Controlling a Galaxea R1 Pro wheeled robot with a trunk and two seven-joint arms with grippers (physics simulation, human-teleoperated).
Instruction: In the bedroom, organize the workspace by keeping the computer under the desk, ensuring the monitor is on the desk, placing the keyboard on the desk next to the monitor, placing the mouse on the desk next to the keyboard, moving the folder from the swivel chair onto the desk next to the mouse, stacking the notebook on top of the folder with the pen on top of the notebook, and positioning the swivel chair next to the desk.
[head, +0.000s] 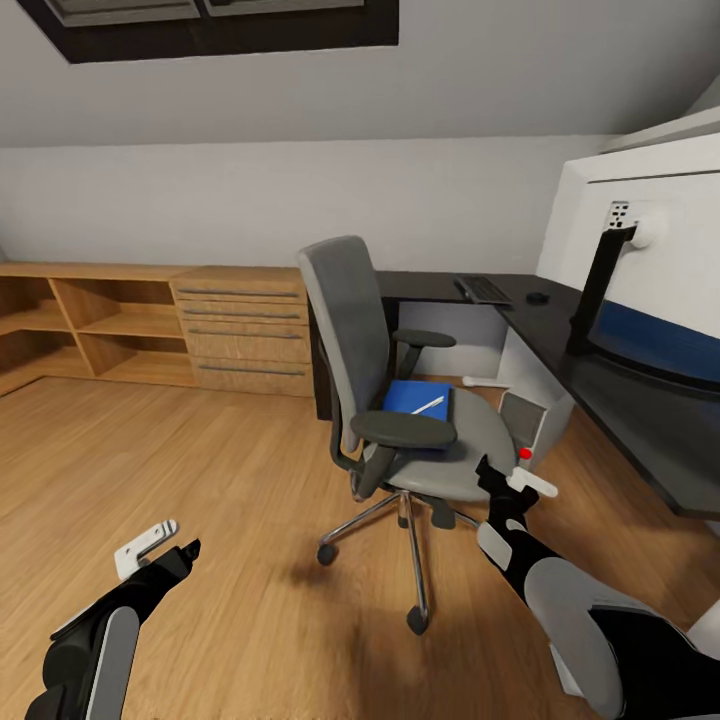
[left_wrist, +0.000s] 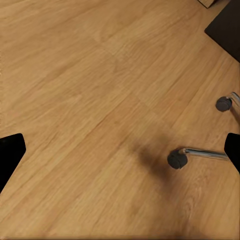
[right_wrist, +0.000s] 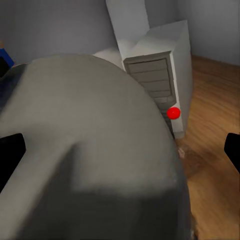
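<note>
Two hands, L to R: your left hand (head: 170, 541) spread, low over floor. Swivel chair (head: 400, 400) carries folder (head: 415, 398) w/ pen (head: 428, 405). Right hand (head: 512, 478) spread at seat edge. Computer (head: 527, 415) under worktop (head: 600, 385).

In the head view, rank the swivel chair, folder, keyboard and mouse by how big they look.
Largest to smallest as seen:
1. swivel chair
2. folder
3. keyboard, though it lies farther from the camera than the folder, so its true size may be greater
4. mouse
</note>
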